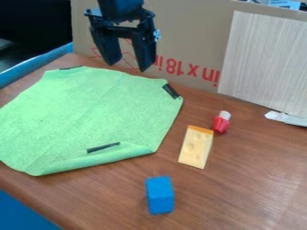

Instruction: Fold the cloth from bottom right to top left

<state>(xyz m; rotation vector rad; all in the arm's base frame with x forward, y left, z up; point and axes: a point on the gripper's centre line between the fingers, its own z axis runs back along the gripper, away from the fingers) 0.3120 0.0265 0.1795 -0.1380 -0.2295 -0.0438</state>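
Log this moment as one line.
claw: open, far side | green cloth: spread, near edge curled | diagonal fold: not made | cheese, red toy: right of cloth

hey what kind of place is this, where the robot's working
Probably a robot lab or test bench: a black gripper hangs over a wooden tabletop, a plain cardboard sheet stands behind as a backdrop, and a toy-like cheese wedge lies near a green cloth.

This looks like a robot lab, with a black arm, cardboard backdrop and toy cheese on a table.
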